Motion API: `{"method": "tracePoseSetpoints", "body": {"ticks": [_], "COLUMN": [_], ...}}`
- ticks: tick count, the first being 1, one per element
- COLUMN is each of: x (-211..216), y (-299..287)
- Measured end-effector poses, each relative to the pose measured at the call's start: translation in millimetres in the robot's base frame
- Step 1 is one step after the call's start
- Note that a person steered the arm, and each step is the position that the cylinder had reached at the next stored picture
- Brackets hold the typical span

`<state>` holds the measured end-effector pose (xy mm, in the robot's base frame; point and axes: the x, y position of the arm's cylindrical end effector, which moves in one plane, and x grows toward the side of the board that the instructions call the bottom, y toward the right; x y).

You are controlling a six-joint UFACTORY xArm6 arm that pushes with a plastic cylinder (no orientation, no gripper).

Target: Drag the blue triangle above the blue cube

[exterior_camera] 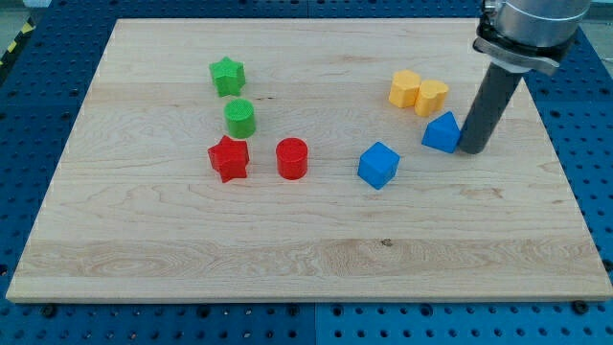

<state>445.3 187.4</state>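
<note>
The blue triangle (442, 132) lies on the wooden board (306, 259) at the view's right. The blue cube (378, 165) sits to its lower left, a small gap apart. My tip (471, 149) stands right against the triangle's right side. The dark rod rises from there to the arm at the view's top right corner.
Two yellow blocks (418, 92) sit touching each other just above and left of the triangle. A green star (227, 76) and green cylinder (239, 118) lie at upper left. A red star (229, 158) and red cylinder (291, 158) lie below them.
</note>
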Motion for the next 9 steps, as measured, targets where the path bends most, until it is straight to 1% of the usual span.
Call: {"method": "tracePoseSetpoints", "body": {"ticks": [1,3,7,9], "x": [-3.7,-4.9,-7.0,-27.2], "y": [-10.8,-55.0,-46.8,-33.1]}}
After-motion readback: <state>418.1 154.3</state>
